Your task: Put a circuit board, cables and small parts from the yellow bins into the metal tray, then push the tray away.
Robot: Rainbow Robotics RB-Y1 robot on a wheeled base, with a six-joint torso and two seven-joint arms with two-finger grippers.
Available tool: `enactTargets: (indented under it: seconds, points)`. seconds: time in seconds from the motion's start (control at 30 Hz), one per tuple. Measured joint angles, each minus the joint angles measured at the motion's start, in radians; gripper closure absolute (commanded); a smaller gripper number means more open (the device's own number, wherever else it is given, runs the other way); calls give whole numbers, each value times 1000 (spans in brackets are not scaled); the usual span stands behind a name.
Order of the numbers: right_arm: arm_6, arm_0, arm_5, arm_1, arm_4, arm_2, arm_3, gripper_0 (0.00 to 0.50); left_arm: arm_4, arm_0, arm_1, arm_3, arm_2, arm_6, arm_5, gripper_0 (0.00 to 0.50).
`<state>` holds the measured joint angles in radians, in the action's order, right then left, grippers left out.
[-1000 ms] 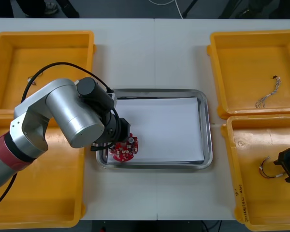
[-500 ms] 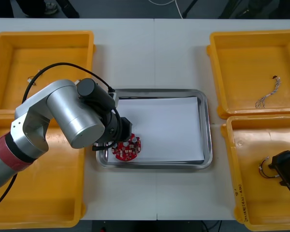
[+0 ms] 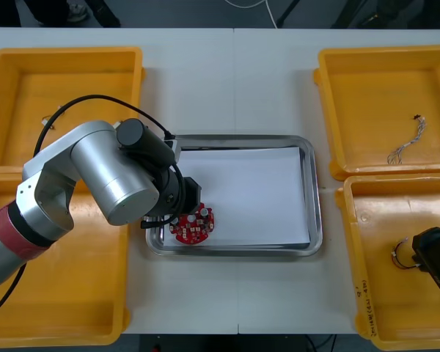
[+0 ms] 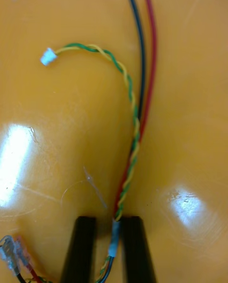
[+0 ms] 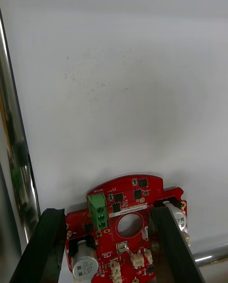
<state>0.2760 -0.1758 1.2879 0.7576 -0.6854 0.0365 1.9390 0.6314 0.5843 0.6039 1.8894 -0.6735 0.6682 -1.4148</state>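
Observation:
A round red circuit board [image 3: 192, 224] lies flat on the white inside of the metal tray [image 3: 315, 191], at its near left corner. My left gripper [image 5: 105, 212] hangs over it, open, one finger on each side of the board [image 5: 124, 226] and apart from it. In the near right bin [image 3: 367, 293], my right gripper [image 3: 434, 265] is low over a red and yellow cable [image 3: 402, 253]. In the right wrist view its fingers [image 4: 84, 249] are open around that bundle [image 4: 135, 121] of red, black and twisted yellow-green wires, which runs away from the fingertips.
A twisted blue and white cable [image 3: 407, 143] lies in the far right bin [image 3: 330, 103]. A small metal part [image 3: 48, 125] sits in the far left bin [image 3: 66, 55]. My left arm [image 3: 95, 176] covers part of the near left bin. Loose connector ends [image 4: 14, 257] lie beside my right fingers.
My left gripper opened and let go of the circuit board, which now rests on the tray, slightly to the right. My right gripper moved in a little and is open around the cable.

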Motion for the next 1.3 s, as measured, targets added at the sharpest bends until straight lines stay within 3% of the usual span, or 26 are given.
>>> enactTargets:
  seconds: [0.2,0.5,0.93,1.3]
  points:
    - [0,0,-1,0,0,0,0,500,6,0,0,8,8,0,-32,0]
    - [0,2,28,0,-1,8,8,500,56,0,-1,94,115,0,-219,0]
    - [0,16,334,0,-40,153,150,500,91,0,-22,214,277,0,-487,0]
    - [1,62,532,0,-99,267,278,500,150,-21,-22,304,439,1,-499,0]
